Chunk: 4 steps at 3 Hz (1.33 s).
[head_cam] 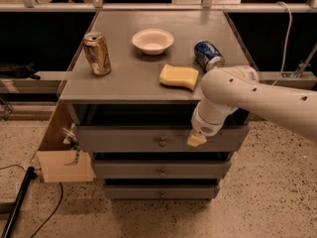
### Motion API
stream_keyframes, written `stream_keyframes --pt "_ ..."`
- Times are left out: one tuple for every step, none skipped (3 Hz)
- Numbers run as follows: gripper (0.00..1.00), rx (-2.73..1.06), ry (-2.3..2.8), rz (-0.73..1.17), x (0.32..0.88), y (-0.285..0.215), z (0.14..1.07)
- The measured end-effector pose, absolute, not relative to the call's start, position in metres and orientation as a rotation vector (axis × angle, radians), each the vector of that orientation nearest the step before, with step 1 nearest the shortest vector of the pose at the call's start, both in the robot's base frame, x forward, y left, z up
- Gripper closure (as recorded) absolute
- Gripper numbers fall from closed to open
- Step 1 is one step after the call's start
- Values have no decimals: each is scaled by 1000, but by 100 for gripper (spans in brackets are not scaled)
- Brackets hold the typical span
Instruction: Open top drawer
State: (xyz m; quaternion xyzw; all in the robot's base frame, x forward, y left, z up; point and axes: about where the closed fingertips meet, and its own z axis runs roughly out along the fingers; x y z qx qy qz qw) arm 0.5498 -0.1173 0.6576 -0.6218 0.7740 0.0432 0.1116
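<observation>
Though your cream-tipped gripper [196, 139] sits at the wide grey wooden top drawer [119, 139], right of its round metal knob [162, 142], you can't tell its grip.

So on the table [124, 86]: an upright can [97, 53] at the left, a bowl [153, 40] behind centre, a sponge [179, 76] in front of it to the right, and a tipped-over can [208, 55] right of the bowl. Below sits the top drawer [124, 139], with two more drawers under it. The gripper [196, 139] hangs at the top drawer's front, just right of its knob [162, 142]. A cardboard box [62, 155] sits on the floor at the left.
</observation>
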Motion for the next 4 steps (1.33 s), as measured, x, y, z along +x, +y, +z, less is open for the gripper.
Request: stream_keyframes --pt "87 -1826 2273 127 550 -117 658" --pt "100 -1826 2273 127 550 -117 658" --pt "100 -1826 2273 127 550 -117 661" --pt "100 -1845 2277 94 543 -125 674"
